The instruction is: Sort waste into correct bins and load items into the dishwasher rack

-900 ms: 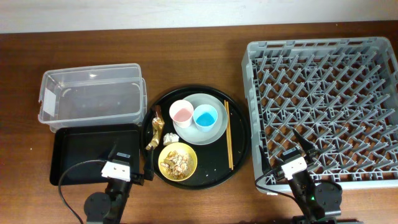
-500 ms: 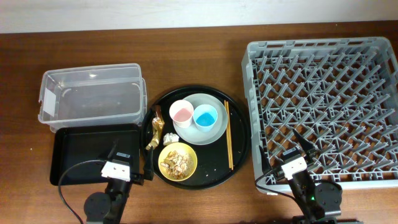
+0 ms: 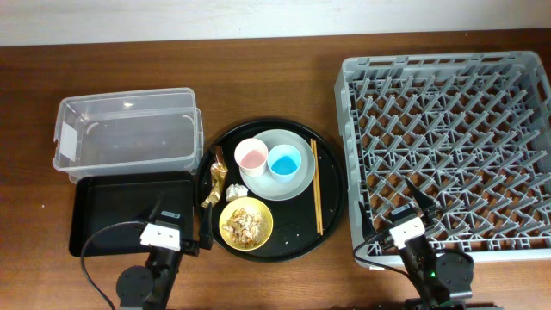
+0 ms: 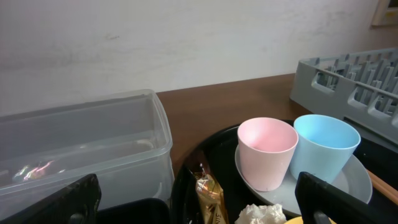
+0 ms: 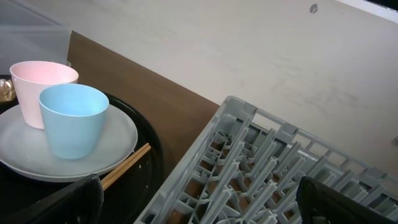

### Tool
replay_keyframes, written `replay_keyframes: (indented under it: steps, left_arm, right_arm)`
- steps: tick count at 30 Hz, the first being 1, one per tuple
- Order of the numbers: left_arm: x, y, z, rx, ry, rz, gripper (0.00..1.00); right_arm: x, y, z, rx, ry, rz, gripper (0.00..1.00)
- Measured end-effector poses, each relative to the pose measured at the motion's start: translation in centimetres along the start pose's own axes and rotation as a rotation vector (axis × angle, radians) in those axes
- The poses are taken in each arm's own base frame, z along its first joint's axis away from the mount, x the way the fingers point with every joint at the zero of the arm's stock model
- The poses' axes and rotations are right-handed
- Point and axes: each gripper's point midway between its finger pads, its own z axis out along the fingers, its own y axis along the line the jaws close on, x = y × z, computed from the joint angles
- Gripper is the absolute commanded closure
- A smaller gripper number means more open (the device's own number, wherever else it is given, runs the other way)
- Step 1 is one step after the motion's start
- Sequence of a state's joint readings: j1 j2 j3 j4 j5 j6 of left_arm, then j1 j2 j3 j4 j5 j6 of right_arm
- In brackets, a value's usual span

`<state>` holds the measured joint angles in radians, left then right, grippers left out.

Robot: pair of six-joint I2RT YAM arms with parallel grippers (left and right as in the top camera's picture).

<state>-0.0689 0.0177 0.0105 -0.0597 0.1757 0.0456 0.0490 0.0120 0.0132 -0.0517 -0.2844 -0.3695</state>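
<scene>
From where I stand, both arms sit low at the near edge of the brown wooden surface [image 3: 275,86]. The left gripper [image 4: 196,190] is spread wide, its two dark fingers at the bottom corners of its wrist view with nothing between them. It sits at the near right corner of the shallow black tray [image 3: 112,211]. The right gripper [image 5: 199,186] is spread just as wide and holds nothing. It sits at the near left corner of the dishwasher rack [image 3: 343,138], which fills the right side of the surface.

Between them lies a round black tray [image 3: 334,196]. On its far half rests the pale grey plate [image 3: 301,181], with the pink cup [image 3: 250,156] and the light-blue cup [image 3: 284,160] standing upright on it side by side, almost touching. The chopsticks [image 3: 316,185] lie together along the tray's right side, just beside the plate, running far to near. On the tray's near part sits the yellow bowl [image 3: 268,226], and the beige food scraps [image 3: 243,224] are heaped in it. The gold-brown wrapper [image 3: 214,182] lies at the tray's left edge, and the white tissue wad [image 3: 235,190] sits between it and the bowl.

To the left, the clear tub [image 3: 129,138] stands behind the shallow black tray, their edges close together.
</scene>
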Motion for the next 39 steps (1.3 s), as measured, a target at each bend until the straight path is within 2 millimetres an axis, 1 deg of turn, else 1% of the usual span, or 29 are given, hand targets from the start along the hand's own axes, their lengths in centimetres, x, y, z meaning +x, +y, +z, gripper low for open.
replay_keyframes:
  steps: [15,18,19,20,22,23,25,28,30,31,32,33,35,36,37,38,39]
  left_arm:
    - [0.0,0.0,0.0,-0.002,0.000,0.000,0.01]
    - [0.0,0.0,0.0,0.001,-0.001,0.000,0.01]
    - [-0.1,-0.1,0.0,0.005,-0.006,0.001,0.01]
    - [-0.7,-0.3,0.0,0.020,-0.030,0.005,0.00]
    - [-3.0,-1.0,-0.2,0.059,-0.125,0.026,0.01]
    - [-3.8,-1.4,-0.4,0.079,-0.150,0.032,0.01]
    - [-4.7,-1.8,-0.7,0.107,-0.145,0.033,0.01]
    - [-5.9,-2.2,-1.7,0.122,-0.062,0.014,0.01]
    - [-7.8,-2.3,-2.5,0.127,-0.012,0.001,0.01]
    - [-8.6,-2.3,-2.7,0.129,0.013,-0.006,0.01]
    - [-9.3,-2.2,-2.7,0.130,0.061,-0.017,0.01]
    - [-10.0,-2.1,-2.3,0.133,0.105,-0.028,0.01]
    - [-10.8,-2.0,-1.7,0.138,0.215,-0.055,0.01]
    - [-11.7,-1.8,-0.8,0.140,0.292,-0.073,0.01]
    - [-11.8,-1.7,-0.3,0.141,0.345,-0.087,0.01]
    - [-12.0,-1.6,0.0,0.146,0.468,-0.117,0.01]
    - [-12.8,-1.4,1.0,0.148,0.519,-0.129,0.01]
  right_arm:
    - [0.0,0.0,0.0,-0.001,-0.001,0.000,0.02]
    - [-0.1,0.2,0.0,-0.013,-0.006,0.001,0.02]
    - [-0.3,0.6,0.0,-0.037,-0.017,0.000,0.02]
    - [-0.5,1.0,0.0,-0.057,-0.027,-0.001,0.02]
    - [-1.0,2.0,-0.1,-0.120,-0.053,0.000,0.02]
    - [-1.2,2.8,-0.3,-0.163,-0.070,0.001,0.02]
    - [-2.1,3.4,-0.6,-0.210,-0.090,0.057,0.02]
    - [-4.7,3.1,-1.5,-0.238,-0.094,0.144,0.02]
    - [-7.3,2.6,-2.6,-0.252,-0.081,0.191,0.02]
    - [-7.8,2.6,-3.2,-0.265,-0.029,0.228,0.02]
    - [-8.7,2.3,-3.7,-0.272,0.019,0.257,0.02]
    - [-8.9,2.2,-4.1,-0.280,0.082,0.290,0.02]
    - [-9.7,1.7,-4.5,-0.286,0.196,0.343,0.02]
    - [-10.9,0.9,-4.4,-0.282,0.248,0.362,0.02]
    - [-11.0,0.8,-4.7,-0.291,0.332,0.396,0.02]
    - [-12.4,0.0,-4.3,-0.301,0.395,0.417,0.02]
    - [-12.8,-0.4,-3.9,-0.308,0.452,0.437,0.02]
